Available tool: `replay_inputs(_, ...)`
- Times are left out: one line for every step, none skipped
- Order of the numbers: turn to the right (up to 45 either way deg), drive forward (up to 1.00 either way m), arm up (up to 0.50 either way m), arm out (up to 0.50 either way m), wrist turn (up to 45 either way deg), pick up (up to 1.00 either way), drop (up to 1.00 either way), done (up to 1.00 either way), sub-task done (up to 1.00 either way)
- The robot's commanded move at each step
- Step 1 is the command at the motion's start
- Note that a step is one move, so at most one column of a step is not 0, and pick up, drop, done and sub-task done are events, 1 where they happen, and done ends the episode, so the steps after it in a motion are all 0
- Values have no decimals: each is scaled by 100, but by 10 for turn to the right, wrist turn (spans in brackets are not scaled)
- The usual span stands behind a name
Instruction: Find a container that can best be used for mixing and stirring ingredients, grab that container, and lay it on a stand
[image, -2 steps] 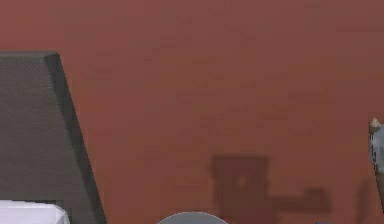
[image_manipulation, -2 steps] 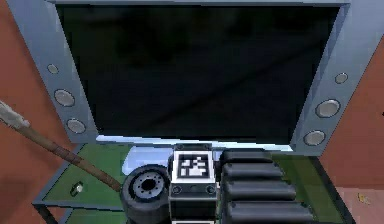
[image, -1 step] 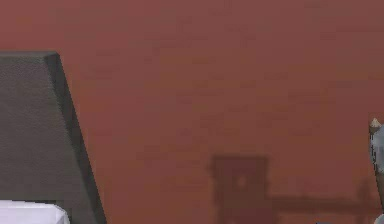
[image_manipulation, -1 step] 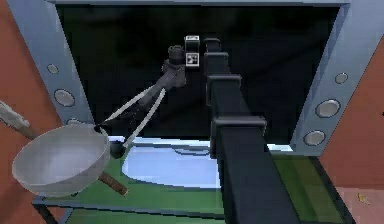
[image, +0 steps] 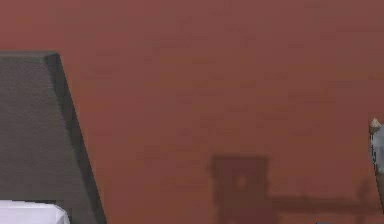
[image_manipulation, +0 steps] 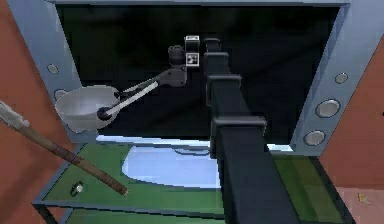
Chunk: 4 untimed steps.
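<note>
Tool (image_manipulation: 108, 108) first: what has it got?

It holds a pale grey bowl (image_manipulation: 78, 108). The thin fingers (image_manipulation: 140, 90) reach the bowl's rim on the side nearer the arm (image_manipulation: 235, 130), and the bowl hangs clear of every surface. How wide the fingers are set, I cannot tell.

Where is the bowl in the room?

At the arm side view's left, in front of the lower corner of a big dark television (image_manipulation: 270, 70), above the green-topped stand (image_manipulation: 300, 180) that carries the set.

Anything else there?

The television's pale blue foot (image_manipulation: 170, 165) and a small item (image_manipulation: 78, 186) near the stand's front edge, too small to name. A long brown stick (image_manipulation: 60, 150) slants past that end.

And ahead?

Red-brown wall (image: 220, 90), with a dark grey slab (image: 30, 130) at the forward view's left.
</note>
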Motion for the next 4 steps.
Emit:
replay_inputs(0, 0, 0, 0, 450, 0, 0, 0, 0)
replay_inputs(0, 0, 0, 0, 450, 0, 0, 0, 0)
replay_inputs(0, 0, 0, 0, 0, 0, 100, 0, 0)
replay_inputs(0, 0, 0, -10, 0, 0, 0, 0, 0)
